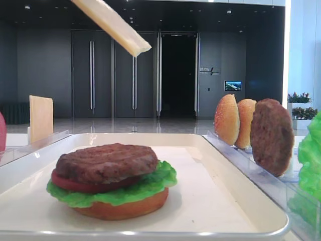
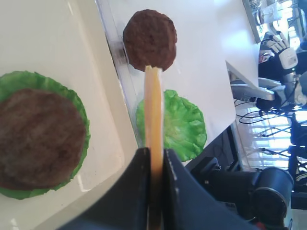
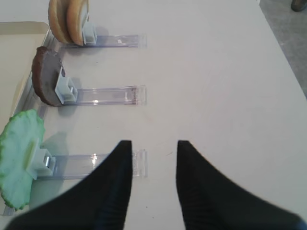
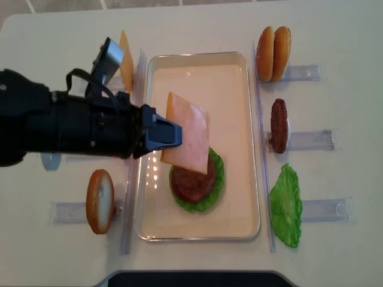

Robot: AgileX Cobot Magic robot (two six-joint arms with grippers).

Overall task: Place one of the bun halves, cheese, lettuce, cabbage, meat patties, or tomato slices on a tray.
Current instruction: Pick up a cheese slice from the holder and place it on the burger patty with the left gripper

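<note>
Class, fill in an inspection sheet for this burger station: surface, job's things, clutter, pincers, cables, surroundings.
Surface: pale table, bare between the holders.
Job's things: tray holds a stack of bun base, lettuce, tomato, meat patty; cheese held above it; spare bun halves, patty, lettuce leaf stand in clear holders.
Clutter: nothing seen.
Pincers: left pincer shut on cheese; right pincer open, empty.
Cables: one loops on the left arm.
Surroundings: dark lobby doors, potted plants.
</note>
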